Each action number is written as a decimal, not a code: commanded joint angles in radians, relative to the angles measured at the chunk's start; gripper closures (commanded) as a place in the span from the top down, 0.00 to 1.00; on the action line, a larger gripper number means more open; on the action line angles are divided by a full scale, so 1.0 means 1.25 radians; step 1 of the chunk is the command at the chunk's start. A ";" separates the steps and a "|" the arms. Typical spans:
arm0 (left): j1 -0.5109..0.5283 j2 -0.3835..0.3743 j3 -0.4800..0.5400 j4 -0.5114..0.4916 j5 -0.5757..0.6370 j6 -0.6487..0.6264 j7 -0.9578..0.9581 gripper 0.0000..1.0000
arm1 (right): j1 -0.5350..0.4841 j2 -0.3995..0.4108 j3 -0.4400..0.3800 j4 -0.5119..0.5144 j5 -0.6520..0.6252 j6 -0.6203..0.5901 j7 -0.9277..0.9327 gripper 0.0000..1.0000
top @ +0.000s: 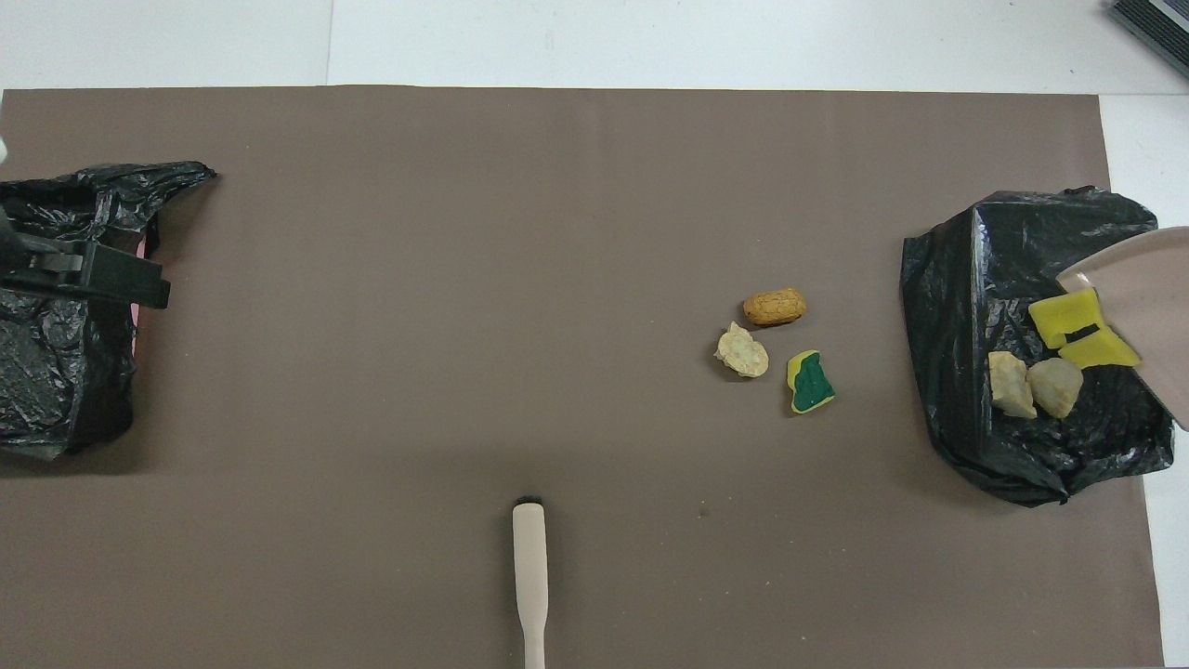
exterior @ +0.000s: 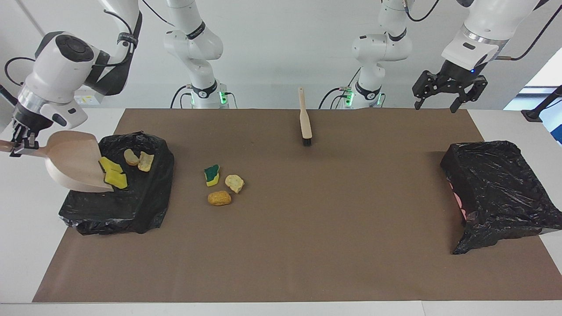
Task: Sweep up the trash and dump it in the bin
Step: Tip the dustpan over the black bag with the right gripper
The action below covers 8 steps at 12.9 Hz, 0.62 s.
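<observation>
My right gripper (exterior: 21, 145) is shut on the handle of the beige dustpan (exterior: 72, 162), which tilts steeply over a black-lined bin (exterior: 131, 210). Two yellow sponge bits (exterior: 113, 173) hang at the pan's lip (top: 1082, 330). Two tan lumps (exterior: 138, 159) lie in the bin (top: 1031, 386). On the mat beside the bin lie a green-faced sponge (exterior: 212, 174), a tan lump (exterior: 234, 183) and an orange-brown lump (exterior: 219, 198). My left gripper (exterior: 435, 105) hangs open and holds nothing, high over the table at the left arm's end.
The beige-handled brush (exterior: 304, 118) lies on the brown mat near the robots, bristles pointing away from them (top: 529, 576). A second black-lined bin (exterior: 500, 193) stands at the left arm's end of the table, below the left gripper's finger (top: 111, 277) in the overhead view.
</observation>
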 commanded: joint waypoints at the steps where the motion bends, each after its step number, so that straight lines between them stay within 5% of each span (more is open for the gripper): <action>1: 0.025 -0.040 -0.011 -0.031 -0.007 -0.020 0.010 1.00 | -0.003 -0.053 0.001 -0.052 -0.038 0.005 0.036 0.00; 8: 0.051 -0.037 -0.010 -0.029 -0.001 -0.013 0.010 1.00 | 0.102 -0.155 0.002 -0.047 -0.025 -0.266 0.084 0.00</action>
